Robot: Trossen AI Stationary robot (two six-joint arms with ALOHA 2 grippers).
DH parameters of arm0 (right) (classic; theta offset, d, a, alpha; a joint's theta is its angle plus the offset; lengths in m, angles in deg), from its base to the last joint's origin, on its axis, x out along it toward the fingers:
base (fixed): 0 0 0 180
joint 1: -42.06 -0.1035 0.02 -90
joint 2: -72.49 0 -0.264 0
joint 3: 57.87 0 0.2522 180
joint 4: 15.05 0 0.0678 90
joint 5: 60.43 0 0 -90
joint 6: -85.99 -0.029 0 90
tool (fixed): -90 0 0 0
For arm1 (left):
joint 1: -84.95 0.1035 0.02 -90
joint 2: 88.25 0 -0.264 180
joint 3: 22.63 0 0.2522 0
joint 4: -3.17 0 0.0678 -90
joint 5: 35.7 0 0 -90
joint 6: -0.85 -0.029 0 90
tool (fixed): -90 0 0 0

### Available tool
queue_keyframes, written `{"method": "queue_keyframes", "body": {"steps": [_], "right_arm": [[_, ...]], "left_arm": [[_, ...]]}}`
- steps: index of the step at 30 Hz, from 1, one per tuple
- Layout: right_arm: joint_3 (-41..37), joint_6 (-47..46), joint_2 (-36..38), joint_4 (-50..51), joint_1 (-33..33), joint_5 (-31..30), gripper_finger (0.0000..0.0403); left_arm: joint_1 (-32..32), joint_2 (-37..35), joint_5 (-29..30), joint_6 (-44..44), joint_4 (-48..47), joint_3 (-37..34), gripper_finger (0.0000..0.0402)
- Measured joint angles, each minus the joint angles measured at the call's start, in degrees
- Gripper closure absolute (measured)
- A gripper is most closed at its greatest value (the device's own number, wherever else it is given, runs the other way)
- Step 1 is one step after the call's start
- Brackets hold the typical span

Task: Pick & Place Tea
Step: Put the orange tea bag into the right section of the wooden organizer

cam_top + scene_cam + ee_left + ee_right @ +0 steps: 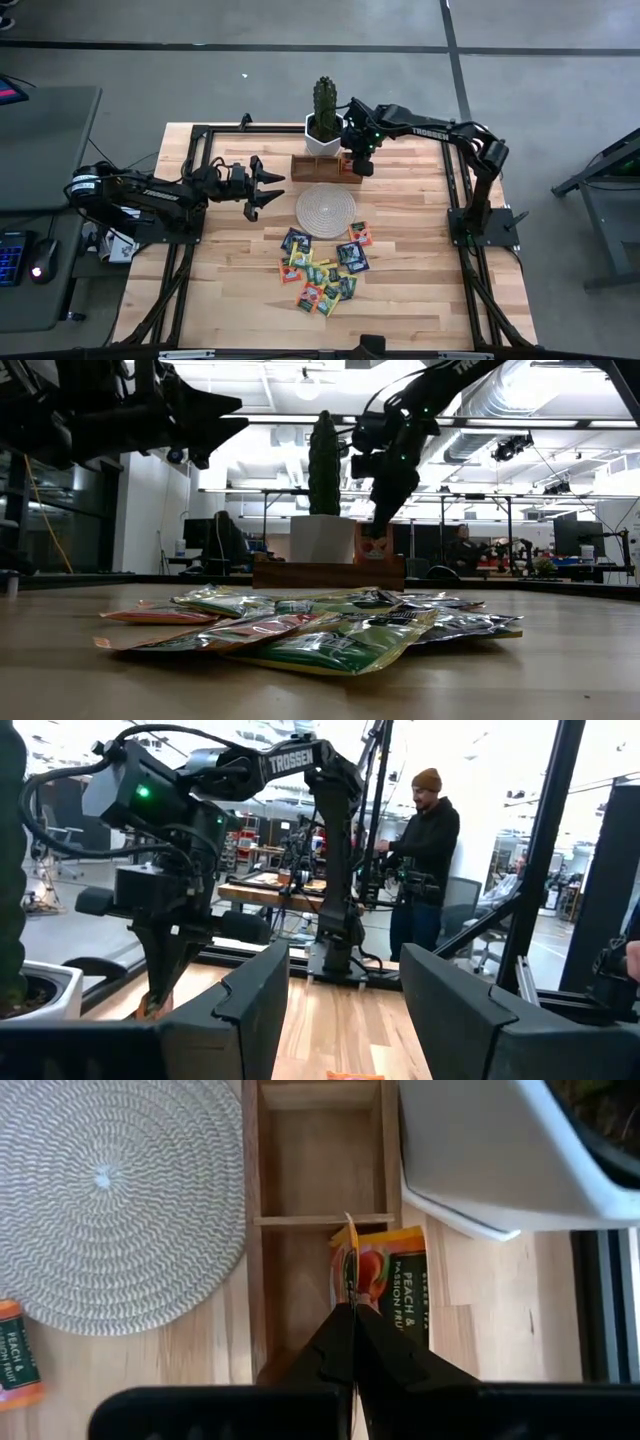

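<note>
Orange peach-print sachet (385, 1280), whitish woven spiral mat (110, 1200), brown wooden tray (315, 1150)

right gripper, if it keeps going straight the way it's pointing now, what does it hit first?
Probably the wooden tray. The right gripper points down over the tray's end compartment, shut on an orange tea sachet, so the sachet's lower edge would likely meet that compartment's floor first. How far it hangs above the floor is unclear.
</note>
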Motion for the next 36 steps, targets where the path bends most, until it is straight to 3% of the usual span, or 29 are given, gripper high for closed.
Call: {"method": "queue_keyframes", "body": {"steps": [15, 24, 28, 36], "right_arm": [[-0.13, 0.12, 0.00, 0.09, -0.06, 0.48, 0.0399], [-0.13, -0.12, 0.00, 0.67, -0.06, 1.92, 0.0313], [-0.09, -0.99, 0.02, 1.31, -0.08, -0.08, 0.0280], [4.61, -1.83, 0.11, 15.83, -1.31, 3.34, 0.0259]], "left_arm": [[0.00, 0.02, 0.04, 0.00, -0.02, 0.04, 0.0214], [0.00, 0.02, 0.07, 0.00, -0.03, 0.05, 0.0214], [0.01, 0.02, 0.08, 0.00, -0.03, 0.07, 0.0214], [0.01, 0.02, 0.16, 0.00, -0.04, 0.07, 0.0214]]}}
